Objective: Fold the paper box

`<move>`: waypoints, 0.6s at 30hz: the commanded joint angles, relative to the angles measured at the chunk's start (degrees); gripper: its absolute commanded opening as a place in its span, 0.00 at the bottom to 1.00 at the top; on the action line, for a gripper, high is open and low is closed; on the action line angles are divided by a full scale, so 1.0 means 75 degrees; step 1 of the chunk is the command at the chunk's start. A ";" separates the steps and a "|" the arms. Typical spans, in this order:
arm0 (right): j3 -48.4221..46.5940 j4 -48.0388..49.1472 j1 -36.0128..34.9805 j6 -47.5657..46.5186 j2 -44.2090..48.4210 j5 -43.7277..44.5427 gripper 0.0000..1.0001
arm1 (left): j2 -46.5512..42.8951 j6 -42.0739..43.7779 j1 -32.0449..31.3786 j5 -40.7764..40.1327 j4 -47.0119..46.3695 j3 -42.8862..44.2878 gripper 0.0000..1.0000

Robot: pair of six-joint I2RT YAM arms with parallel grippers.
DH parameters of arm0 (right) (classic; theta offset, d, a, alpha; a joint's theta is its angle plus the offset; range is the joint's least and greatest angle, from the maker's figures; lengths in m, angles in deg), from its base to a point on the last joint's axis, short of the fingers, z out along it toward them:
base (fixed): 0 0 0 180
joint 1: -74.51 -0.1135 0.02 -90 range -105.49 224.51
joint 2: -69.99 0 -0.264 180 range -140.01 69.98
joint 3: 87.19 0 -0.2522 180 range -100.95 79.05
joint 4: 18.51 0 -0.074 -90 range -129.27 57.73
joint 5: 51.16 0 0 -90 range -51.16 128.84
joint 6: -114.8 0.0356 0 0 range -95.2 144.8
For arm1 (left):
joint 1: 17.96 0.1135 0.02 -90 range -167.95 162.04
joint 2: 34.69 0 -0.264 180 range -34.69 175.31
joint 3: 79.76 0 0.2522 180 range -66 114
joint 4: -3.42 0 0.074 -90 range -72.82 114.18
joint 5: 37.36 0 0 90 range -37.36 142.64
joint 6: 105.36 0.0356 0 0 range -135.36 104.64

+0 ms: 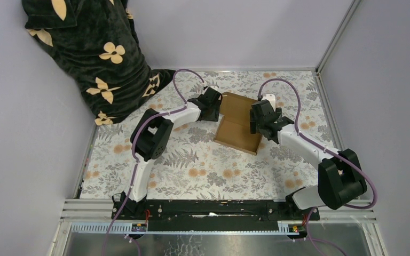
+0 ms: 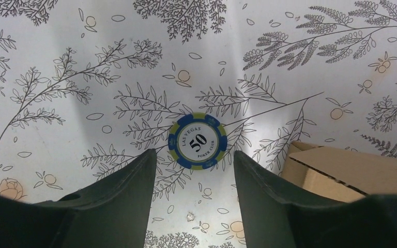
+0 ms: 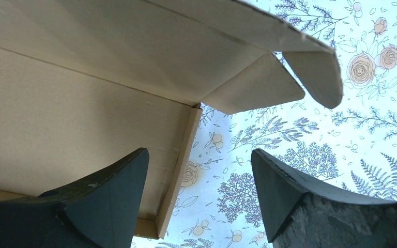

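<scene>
The paper box point(image 1: 238, 128) is a shallow brown cardboard mailer lying at the back middle of the flowered table, its lid part raised. In the right wrist view I see its floor point(image 3: 57, 108), its low right side wall point(image 3: 180, 170) and the lid with a rounded tab point(image 3: 310, 77) overhead. My right gripper point(image 3: 199, 152) is open and straddles that side wall, one finger over the box floor and the other outside it. My left gripper point(image 2: 194, 157) is open beside the box's left corner point(image 2: 341, 173), holding nothing.
A blue and green poker chip point(image 2: 197, 141) lies on the table just ahead of the left fingers. A dark cloth with cream flowers point(image 1: 96, 53) is heaped at the back left. Grey walls and a metal frame point(image 1: 325, 101) bound the table.
</scene>
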 commanded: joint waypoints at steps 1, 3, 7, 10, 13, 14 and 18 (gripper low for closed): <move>0.0007 0.0083 0.0001 0.0075 0.0352 -0.0095 0.81 | 0.0290 0.0058 -0.0098 -0.0093 -0.0266 0.0181 0.63; 0.0020 0.0080 0.0001 0.0078 0.0360 -0.0122 0.81 | 0.0306 0.0058 -0.0109 -0.0110 -0.0267 0.0196 0.63; 0.0052 0.0093 0.0001 0.0090 0.0382 -0.0172 0.81 | 0.0308 0.0069 -0.0145 -0.0218 -0.0211 0.0178 0.62; 0.0067 0.0118 0.0001 0.0105 0.0383 -0.0182 0.81 | 0.0292 0.0090 -0.0183 -0.0322 -0.0196 0.0114 0.59; 0.0089 0.0116 0.0001 0.0102 0.0415 -0.0189 0.81 | 0.0342 0.0082 -0.0189 -0.0341 -0.0208 0.0108 0.57; 0.0101 0.0127 0.0001 0.0103 0.0437 -0.0198 0.80 | 0.0357 0.0073 -0.0194 -0.0333 -0.0213 0.0095 0.56; 0.0124 0.0130 0.0001 0.0108 0.0477 -0.0238 0.80 | 0.0392 0.0036 -0.0227 -0.0304 -0.0297 0.0067 0.54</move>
